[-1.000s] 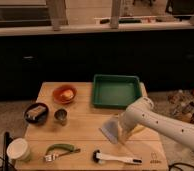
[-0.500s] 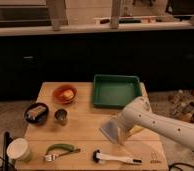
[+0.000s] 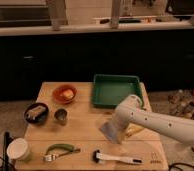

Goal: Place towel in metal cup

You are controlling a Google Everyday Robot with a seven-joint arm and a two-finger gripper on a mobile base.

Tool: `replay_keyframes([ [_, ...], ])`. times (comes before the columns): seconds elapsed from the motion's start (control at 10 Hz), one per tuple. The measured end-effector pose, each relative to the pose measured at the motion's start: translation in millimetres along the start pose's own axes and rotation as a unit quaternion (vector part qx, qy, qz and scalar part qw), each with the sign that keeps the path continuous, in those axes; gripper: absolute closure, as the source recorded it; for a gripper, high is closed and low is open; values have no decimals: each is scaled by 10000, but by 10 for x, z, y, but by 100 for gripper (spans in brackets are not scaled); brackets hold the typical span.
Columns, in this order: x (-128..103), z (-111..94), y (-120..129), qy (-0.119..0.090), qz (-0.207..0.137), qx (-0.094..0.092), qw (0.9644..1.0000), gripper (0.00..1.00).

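The grey-blue towel (image 3: 108, 131) lies on the wooden table (image 3: 85, 131), right of centre near the front. My gripper (image 3: 119, 131) is at the end of the white arm (image 3: 155, 122), which reaches in from the right. The gripper sits low over the towel's right side and hides part of it. The small metal cup (image 3: 61, 116) stands upright on the left half of the table, well to the left of the towel and apart from the gripper.
A green tray (image 3: 116, 90) sits at the back right. An orange bowl (image 3: 64, 93) and a black bowl (image 3: 36, 113) are near the cup. A cream-white cup (image 3: 18, 149), a green-handled tool (image 3: 60, 149) and a brush (image 3: 117, 159) lie along the front, and a yellow banana (image 3: 136, 131) just right of the towel.
The arm's end has edged slightly left over the towel. Nothing else has moved.
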Motion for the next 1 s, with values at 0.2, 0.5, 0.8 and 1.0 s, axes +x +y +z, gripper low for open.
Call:
replay_keyframes([
  [0.2, -29, 52, -35, -30, -75, -79, 9999, 20],
  [0.5, -26, 135, -69, -73, -108, -178, 9998, 21],
  [0.8, -25, 175, -82, -92, -108, -236, 9996, 48],
  [1.0, -21, 175, -95, -91, -115, -225, 9996, 70],
])
